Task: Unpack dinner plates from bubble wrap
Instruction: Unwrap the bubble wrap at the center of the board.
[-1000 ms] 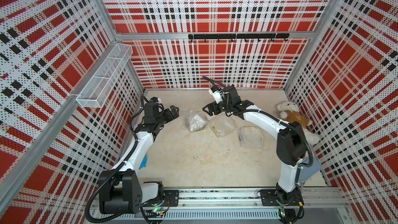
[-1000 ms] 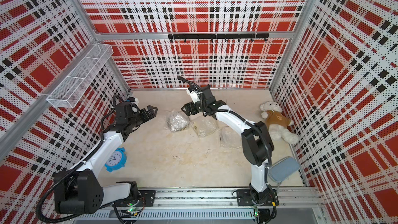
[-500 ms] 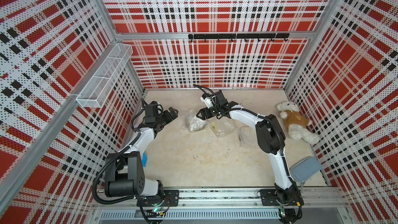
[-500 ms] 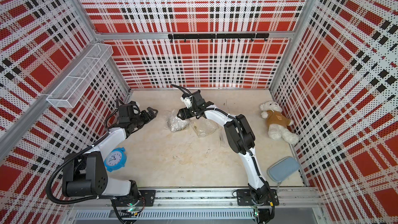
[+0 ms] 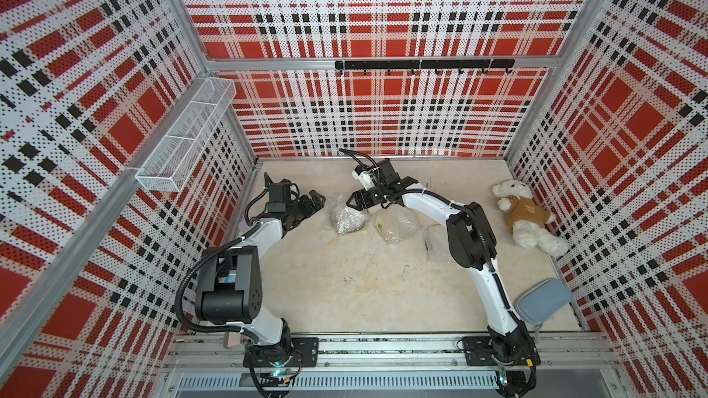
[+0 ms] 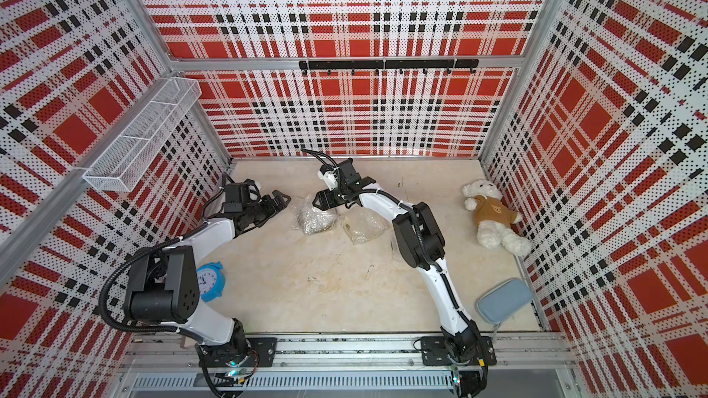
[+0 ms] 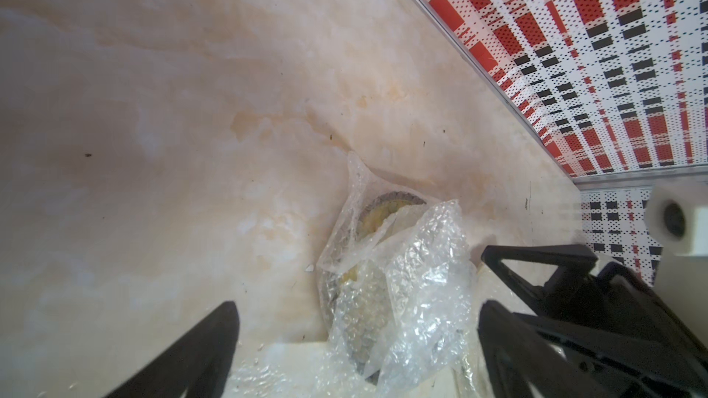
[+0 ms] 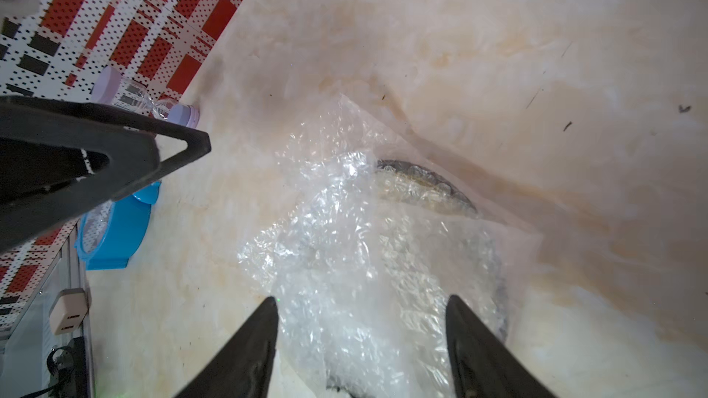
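Meanwhile, the left gripper, jaws spread wide, and the right gripper, jaws parted, flanked a bubble wrap bundle holding a dark-rimmed dinner plate. Two more bundles lay beside it, one partly behind the right arm; teddy bear, pouch and clock sat well apart.

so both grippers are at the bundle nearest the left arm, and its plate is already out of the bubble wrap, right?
No: the dark-rimmed plate is still inside the bubble wrap; the right wrist view shows only its rim through the clear plastic. The left gripper and right gripper are both at that bundle, as a top view shows.
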You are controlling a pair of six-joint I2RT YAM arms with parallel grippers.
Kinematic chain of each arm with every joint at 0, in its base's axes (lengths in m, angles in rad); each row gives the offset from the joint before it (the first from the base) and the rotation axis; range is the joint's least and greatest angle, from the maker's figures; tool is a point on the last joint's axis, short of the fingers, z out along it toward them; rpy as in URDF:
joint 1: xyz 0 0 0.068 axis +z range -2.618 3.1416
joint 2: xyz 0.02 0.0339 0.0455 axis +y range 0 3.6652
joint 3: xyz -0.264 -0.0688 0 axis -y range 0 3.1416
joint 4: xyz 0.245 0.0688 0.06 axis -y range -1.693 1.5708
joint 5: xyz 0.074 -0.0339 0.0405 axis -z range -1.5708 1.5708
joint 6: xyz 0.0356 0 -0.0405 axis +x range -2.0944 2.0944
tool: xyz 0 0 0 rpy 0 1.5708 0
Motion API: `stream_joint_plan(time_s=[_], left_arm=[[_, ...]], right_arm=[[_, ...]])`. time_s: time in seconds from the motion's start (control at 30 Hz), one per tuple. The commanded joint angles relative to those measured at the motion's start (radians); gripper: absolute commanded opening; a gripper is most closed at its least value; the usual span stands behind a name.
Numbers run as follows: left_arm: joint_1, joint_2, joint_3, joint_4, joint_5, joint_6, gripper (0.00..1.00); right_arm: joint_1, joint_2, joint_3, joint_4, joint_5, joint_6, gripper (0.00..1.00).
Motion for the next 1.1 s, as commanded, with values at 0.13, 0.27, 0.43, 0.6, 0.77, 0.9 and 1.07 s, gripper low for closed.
stream_joint_plan(time_s=[0.13, 0.27, 0.43, 0.6, 0.77, 0.9, 1.07], left_arm=[[-0.005, 0.029, 0.024, 0.057, 0.034, -0.028, 1.0], [-0.006, 0.041, 0.025, 0.062, 0.043, -0.026, 0.99], [-0.009, 0.04, 0.028, 0.063, 0.051, -0.023, 0.98], [-0.01, 0.045, 0.038, 0.062, 0.059, -0.01, 0.98], [-0.019, 0.054, 0.052, 0.061, 0.074, 0.004, 0.98], [-0.024, 0.055, 0.052, 0.059, 0.074, 0.002, 0.98], [-0.024, 0.057, 0.049, 0.046, 0.074, 0.008, 0.98]], right_arm=[[0.011, 0.043, 0.022, 0.009, -0.025, -0.021, 0.69], [0.016, 0.065, 0.037, 0.02, -0.041, -0.026, 0.68], [0.022, 0.065, 0.021, 0.042, -0.04, -0.027, 0.57], [0.024, 0.045, -0.026, 0.077, -0.047, -0.033, 0.47], [0.025, 0.029, -0.065, 0.111, -0.057, -0.036, 0.35], [0.025, 0.029, -0.069, 0.116, -0.066, -0.04, 0.26], [0.027, -0.006, -0.123, 0.162, -0.085, -0.033, 0.15]])
